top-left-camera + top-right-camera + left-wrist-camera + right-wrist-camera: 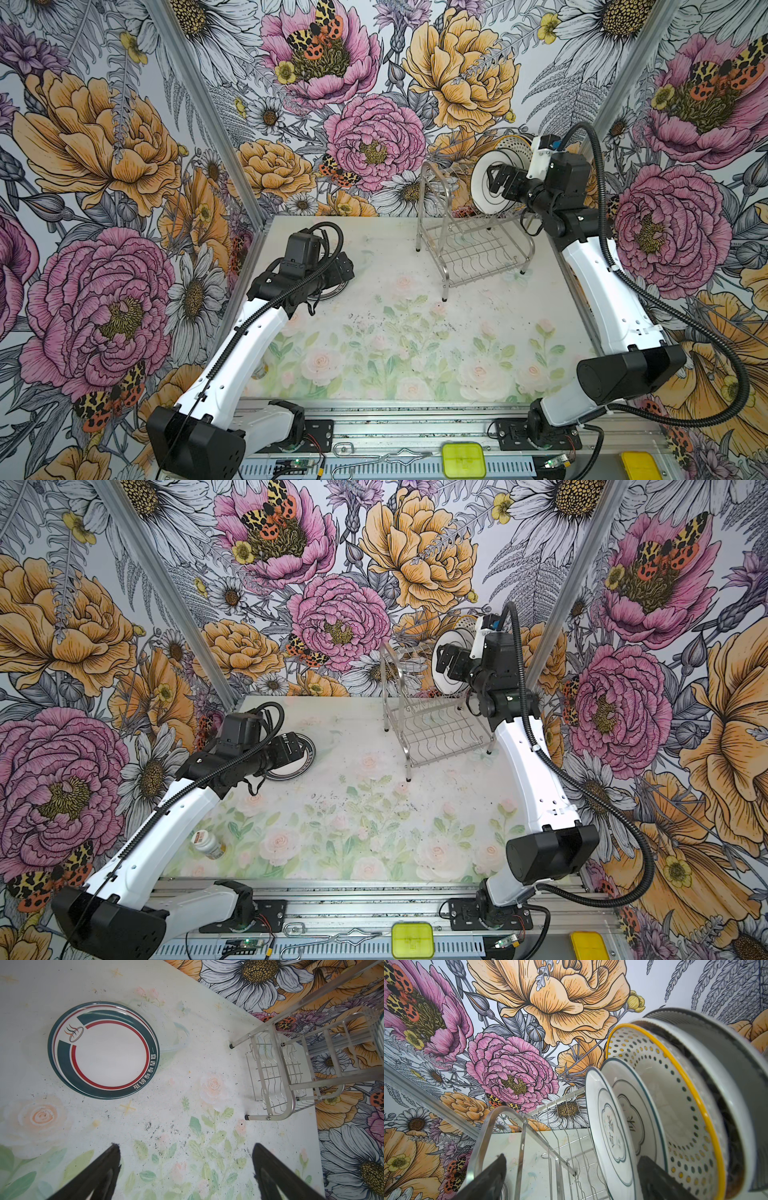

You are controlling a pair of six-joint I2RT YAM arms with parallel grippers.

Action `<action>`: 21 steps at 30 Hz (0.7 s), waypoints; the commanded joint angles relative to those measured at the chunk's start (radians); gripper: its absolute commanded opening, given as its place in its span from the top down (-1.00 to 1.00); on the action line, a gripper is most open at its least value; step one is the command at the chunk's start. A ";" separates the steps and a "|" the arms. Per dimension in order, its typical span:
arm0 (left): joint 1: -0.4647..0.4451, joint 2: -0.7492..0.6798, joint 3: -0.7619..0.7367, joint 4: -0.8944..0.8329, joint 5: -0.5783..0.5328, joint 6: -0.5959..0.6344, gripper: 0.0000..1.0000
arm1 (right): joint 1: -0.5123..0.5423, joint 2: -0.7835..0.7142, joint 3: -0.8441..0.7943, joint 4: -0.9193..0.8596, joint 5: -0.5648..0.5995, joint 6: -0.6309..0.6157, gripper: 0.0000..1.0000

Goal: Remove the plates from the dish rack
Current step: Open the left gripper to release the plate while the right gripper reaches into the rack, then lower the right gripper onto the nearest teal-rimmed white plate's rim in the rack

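Observation:
The steel wire dish rack [478,253] [436,737] stands at the back right of the table. Several plates stand on edge at its upper right end: two white ones with thin teal rims [610,1132], then a dotted yellow-rimmed one [675,1095], then darker ones behind. My right gripper [496,183] [571,1163] is open at the front white plate [482,195], whose lower rim lies between the fingers, near one of them. A teal-and-red-rimmed plate [104,1049] [299,766] lies flat on the left. My left gripper [347,268] [186,1159] hovers open and empty over it.
The rack's lower wavy-wire shelf [274,1076] holds nothing. A small white bottle [208,845] lies beside the left arm near the front. On the front rail sit a yellow-green box [463,459], a yellow box [640,465] and a wire hook [374,457]. Floral walls close in three sides.

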 commanded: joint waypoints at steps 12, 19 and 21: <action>0.012 0.001 -0.017 0.024 -0.004 0.011 -0.97 | -0.022 0.025 0.010 -0.004 -0.024 0.008 -0.95; 0.024 -0.007 -0.032 0.031 0.006 0.012 -0.97 | -0.025 0.038 0.000 -0.006 -0.038 0.005 -0.76; 0.027 -0.009 -0.036 0.035 0.010 0.014 -0.97 | -0.026 0.044 0.000 -0.007 -0.037 0.006 -0.74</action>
